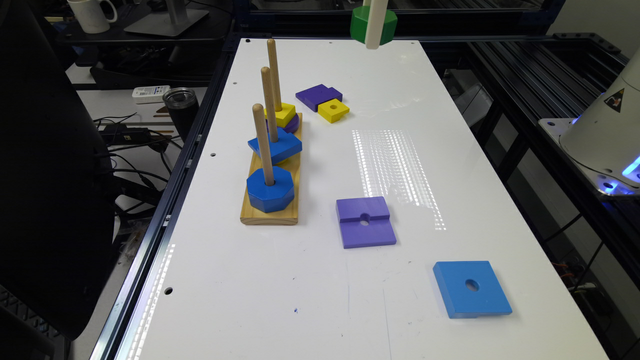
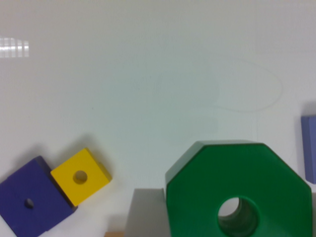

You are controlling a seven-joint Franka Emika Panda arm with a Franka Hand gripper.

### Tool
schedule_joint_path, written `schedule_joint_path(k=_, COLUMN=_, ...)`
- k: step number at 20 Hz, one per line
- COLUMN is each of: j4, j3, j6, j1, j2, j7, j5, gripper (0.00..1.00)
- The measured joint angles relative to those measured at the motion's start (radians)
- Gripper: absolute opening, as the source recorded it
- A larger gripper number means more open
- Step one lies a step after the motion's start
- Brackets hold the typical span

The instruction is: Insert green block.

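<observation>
Gripper (image 1: 374, 30) holds green block (image 1: 372, 25) aloft above white table's (image 1: 400, 165) far end, fingers closed against its sides. Blue octagon (image 1: 270, 189) sits on nearest peg (image 1: 263, 145).

Three upright pegs (image 1: 265, 135) on the wooden base (image 1: 270, 212) obstruct the exterior view's left; loose blocks lie scattered on the table (image 1: 300, 280), with bare surface between them.

Exterior view: high, oblique along table (image 1: 300, 280). Wrist view: close, straight down. Shared: green block (image 1: 387, 25), yellow square (image 1: 333, 110).
</observation>
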Motion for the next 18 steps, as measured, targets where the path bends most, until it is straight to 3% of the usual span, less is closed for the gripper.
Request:
schedule_joint_path(k=6, j4=0.048, j3=0.038, j6=0.007, j1=0.000, j2=0.048, j7=0.037, j5=0.0006, gripper=0.00)
schedule_joint_path(k=18, j4=0.204, j3=0.128, j6=0.007, j1=0.001, j2=0.196, j7=0.128, j5=-0.0026, gripper=0.00)
